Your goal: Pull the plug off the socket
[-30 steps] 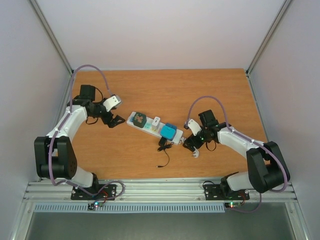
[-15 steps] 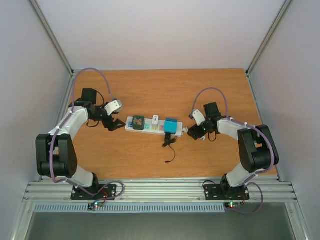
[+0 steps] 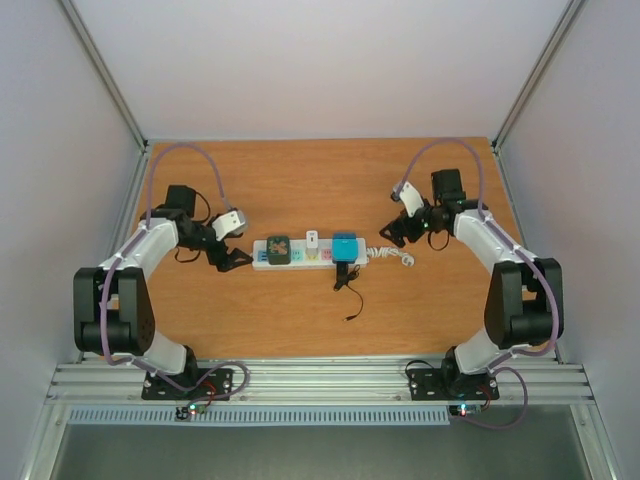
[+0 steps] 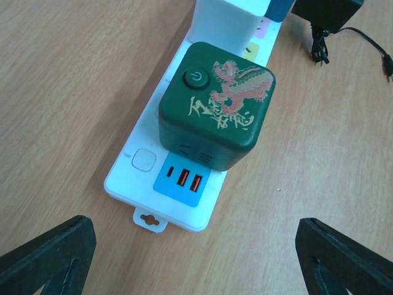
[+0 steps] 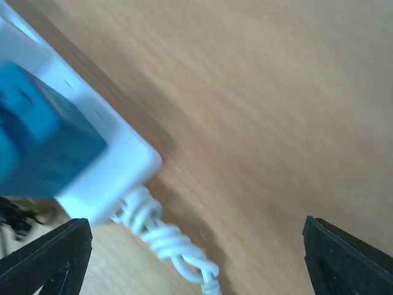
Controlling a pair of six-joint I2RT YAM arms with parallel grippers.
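- Wood counter (image 3: 300,180), centre: socket (image 4: 126,175), green cube plug (image 4: 216,114) seated at left end.
- Fingers?
- Left fingers (image 4: 55,255), right fingers (image 5: 49,252): apart, empty. Advice: right pins socket; left straddles plug, lifts straight.

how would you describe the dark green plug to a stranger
On the wooden table, a long white power strip lies across the middle. The dark green cube sits at its left end in the top view. Unlike the white plug and blue cube beside it, it bears a red-and-gold dragon and a power button.
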